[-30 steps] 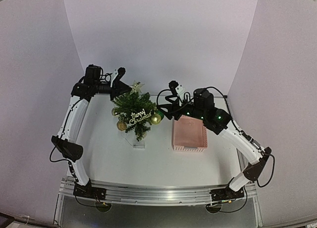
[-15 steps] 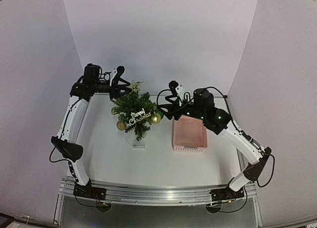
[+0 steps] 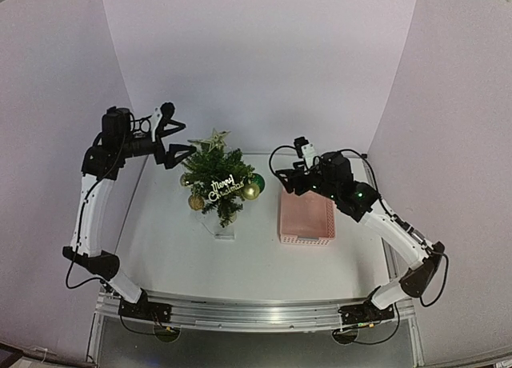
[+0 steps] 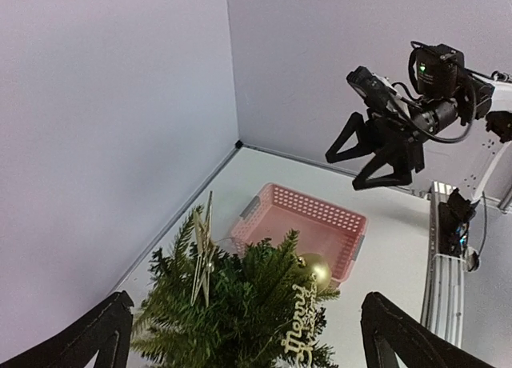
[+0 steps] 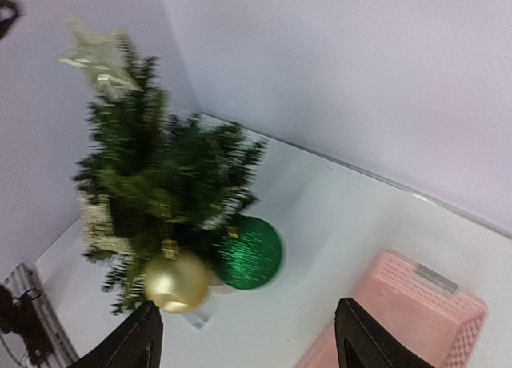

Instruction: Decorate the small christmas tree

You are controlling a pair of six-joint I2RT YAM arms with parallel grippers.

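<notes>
1. The small christmas tree stands on the desk, left of centre and toward the back wall, on a small pale base.
2. It carries a pale gold star at its tip, a "Merry Christmas" sign, three gold baubles and a green bauble on its right side.
3. A pink basket sits on the desk just right of the tree, apart from it.
4. The left gripper is released, its jaws spread wide and holding nothing. It hangs in the air left of the treetop, near the star but not touching it.
5. The right gripper is also released and empty. It hovers above the far end of the basket, to the right of the tree and apart from it.
</notes>
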